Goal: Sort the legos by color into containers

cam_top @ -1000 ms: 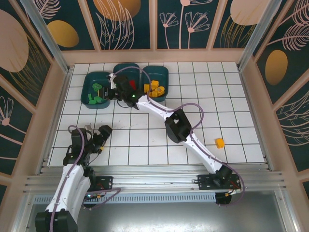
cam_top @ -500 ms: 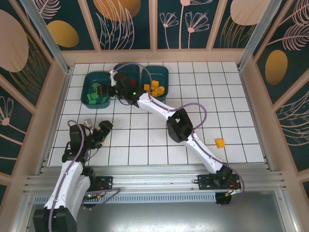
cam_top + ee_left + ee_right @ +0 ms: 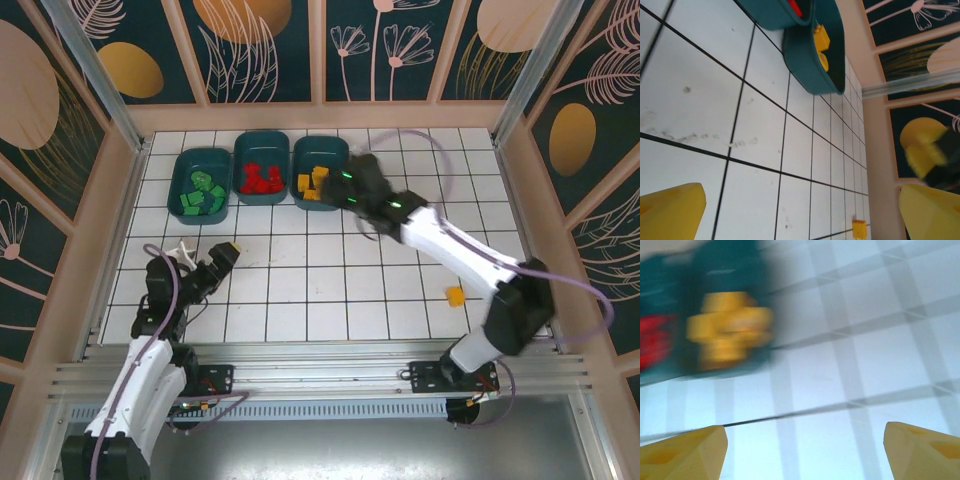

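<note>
Overhead, green legos (image 3: 197, 205) binned; left wrist view, stray yellow lego (image 3: 858, 229)

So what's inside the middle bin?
Red bricks lie piled in the middle bin. Any brick underneath the pile is covered, so the exact count cannot be told.

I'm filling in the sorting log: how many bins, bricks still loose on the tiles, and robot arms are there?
Teal bins: 3
Loose yellow brick: 1
Robot arms: 2
Total: 6
</note>
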Motion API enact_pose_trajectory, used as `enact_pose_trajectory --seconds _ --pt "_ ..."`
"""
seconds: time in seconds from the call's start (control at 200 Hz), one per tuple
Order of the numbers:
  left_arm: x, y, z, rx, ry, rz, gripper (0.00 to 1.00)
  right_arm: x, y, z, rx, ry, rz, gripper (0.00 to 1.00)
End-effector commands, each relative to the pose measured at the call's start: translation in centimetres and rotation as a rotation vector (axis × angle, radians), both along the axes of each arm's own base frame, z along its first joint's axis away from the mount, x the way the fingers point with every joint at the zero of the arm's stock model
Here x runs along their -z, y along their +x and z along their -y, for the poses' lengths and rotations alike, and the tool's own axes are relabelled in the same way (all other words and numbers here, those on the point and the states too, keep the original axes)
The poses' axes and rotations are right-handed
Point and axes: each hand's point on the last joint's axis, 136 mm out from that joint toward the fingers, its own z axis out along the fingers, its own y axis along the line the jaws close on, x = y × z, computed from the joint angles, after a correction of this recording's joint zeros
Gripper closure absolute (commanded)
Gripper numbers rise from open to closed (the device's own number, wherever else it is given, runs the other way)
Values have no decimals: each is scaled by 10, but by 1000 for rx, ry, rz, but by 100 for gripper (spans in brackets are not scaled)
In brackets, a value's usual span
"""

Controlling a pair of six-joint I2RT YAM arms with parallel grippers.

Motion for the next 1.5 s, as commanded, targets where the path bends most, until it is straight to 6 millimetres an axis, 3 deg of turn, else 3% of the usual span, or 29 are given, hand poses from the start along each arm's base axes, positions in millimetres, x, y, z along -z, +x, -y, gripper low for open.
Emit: enact_pose_trajectory --seconds 0.0,0.085,0.18,0.305,0.4,0.485,0.676,0.881,1.006,1.186,1.336,1.396,1.496 --pt "-10 7 4 -3 -16 70 2 35 -49 101 338 10 -132 13" --pt "-12 9 11 25 -4 86 2 53 -72 150 498 52 -158 12" --pt "-7 13 19 53 43 62 1 75 -98 186 663 55 -226 11" --pt "13 19 37 120 111 -20 1 103 -127 211 789 85 -341 11" --pt "24 21 53 180 122 -61 1 116 -138 210 808 97 -392 12" --pt "27 23 60 200 126 -67 1 123 -136 202 794 142 -407 12" --pt "24 29 60 188 145 -53 2 150 -120 151 615 310 -467 23" --pt "27 31 61 199 159 -75 1 140 -100 99 464 374 -470 29" --pt "28 31 61 196 156 -79 1 130 -89 78 394 400 -457 30" --pt "25 30 61 198 156 -77 1 147 -99 86 392 311 -524 30" --pt "24 29 58 187 171 -79 1 153 -96 98 385 219 -515 34" --pt "24 29 55 186 203 -87 1 155 -91 100 366 194 -514 41" --pt "12 32 48 157 254 -78 2 153 -82 101 344 171 -493 65"
